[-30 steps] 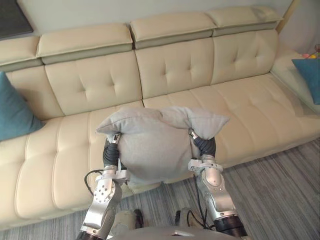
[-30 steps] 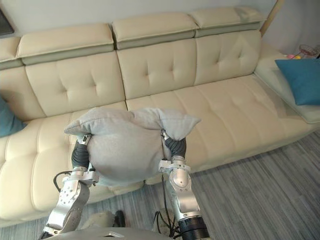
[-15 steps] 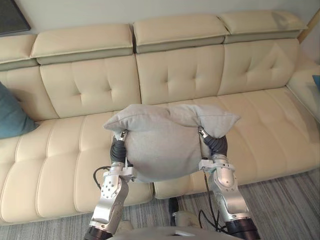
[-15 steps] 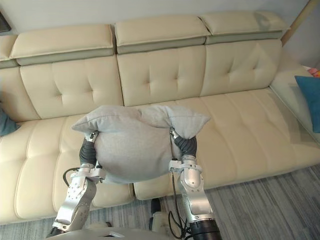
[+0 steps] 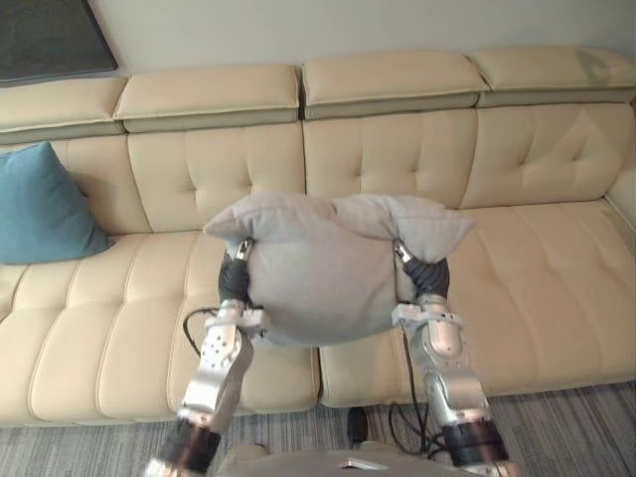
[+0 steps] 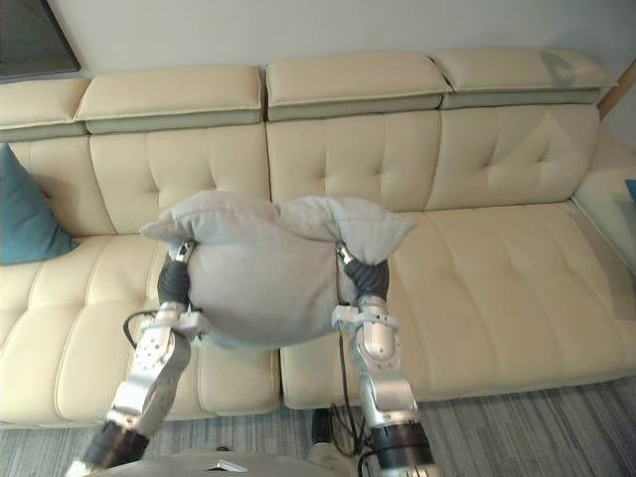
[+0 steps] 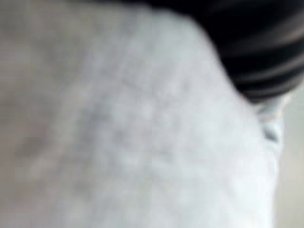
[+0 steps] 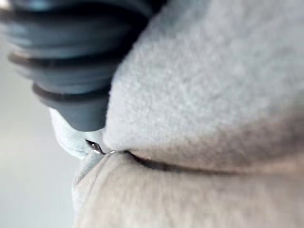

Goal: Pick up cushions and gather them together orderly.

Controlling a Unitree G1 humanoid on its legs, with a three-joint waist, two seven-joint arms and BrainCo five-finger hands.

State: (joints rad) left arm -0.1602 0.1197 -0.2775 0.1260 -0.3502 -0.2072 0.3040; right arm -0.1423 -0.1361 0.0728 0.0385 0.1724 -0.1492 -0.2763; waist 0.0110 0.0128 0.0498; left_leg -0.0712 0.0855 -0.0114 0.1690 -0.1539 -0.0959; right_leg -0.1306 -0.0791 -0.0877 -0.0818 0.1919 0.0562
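Room: cream leather sofa [image 5: 542, 268] runs the full width against a pale wall [image 5: 298, 28]. It has tufted back panels w/ separate padded headrests on top, and seat sections split by seams. A dark panel [image 5: 48, 38] hangs on the wall at upper left. The floor in front is grey striped carpet [image 5: 581, 427], seen along the sofa's base. At the far right the sofa ends in a wide padded armrest. The grey cushion [image 5: 318, 268] is off the seat, held up in the air between both arms, in front of the middle back panels and above the seat's front edge. Its top edge is bunched into two humps and its corners stick out past each wrist. The left hand [image 5: 235, 282] presses in on the cushion's left side and the right hand [image 5: 425, 278] on its right side. Both dark ribbed covers are partly sunk into the fabric, so can't tell how far open either hand is. Both wrist views show grey fabric right up against the ribbed cover, w/ a fold line in the right one. The teal cushion [image 5: 45, 209] leans upright against the backrest at the sofa's left end, well apart from the grey one.
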